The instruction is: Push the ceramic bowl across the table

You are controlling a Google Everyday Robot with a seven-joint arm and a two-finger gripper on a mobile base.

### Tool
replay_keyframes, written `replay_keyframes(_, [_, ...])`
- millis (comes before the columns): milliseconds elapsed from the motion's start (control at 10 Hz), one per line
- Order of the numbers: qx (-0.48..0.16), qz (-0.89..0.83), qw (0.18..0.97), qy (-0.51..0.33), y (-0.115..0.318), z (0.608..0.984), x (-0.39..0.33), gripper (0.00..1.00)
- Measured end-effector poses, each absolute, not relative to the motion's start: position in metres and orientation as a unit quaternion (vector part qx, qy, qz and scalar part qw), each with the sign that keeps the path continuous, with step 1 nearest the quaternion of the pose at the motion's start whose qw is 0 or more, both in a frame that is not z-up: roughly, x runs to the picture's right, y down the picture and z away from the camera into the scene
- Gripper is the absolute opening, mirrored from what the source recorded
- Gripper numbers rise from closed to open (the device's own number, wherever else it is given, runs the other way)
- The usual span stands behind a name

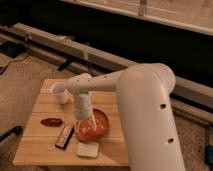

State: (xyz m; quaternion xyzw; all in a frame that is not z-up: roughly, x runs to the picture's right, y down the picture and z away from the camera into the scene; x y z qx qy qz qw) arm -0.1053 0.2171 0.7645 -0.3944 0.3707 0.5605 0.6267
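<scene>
Camera view: gripper (86,121), jaws' state unclear, seemingly inside upright round ceramic bowl (93,125) on table (40,145).

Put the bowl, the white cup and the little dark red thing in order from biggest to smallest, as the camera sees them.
1. Orange bowl, biggest. The robot's hand is at it.
2. White cup.
3. Dark red oval thing. It looks about as long as the cup is tall, so 2 and 3 are close.

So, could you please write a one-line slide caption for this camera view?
The robot's hand reaches down into the ceramic bowl on the table, beside a white cup.
</scene>
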Motion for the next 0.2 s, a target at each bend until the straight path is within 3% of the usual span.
replay_keyframes(200, [-0.394, 0.561, 0.626, 0.371, 0.2171, 0.7648, -0.1042, 0.65])
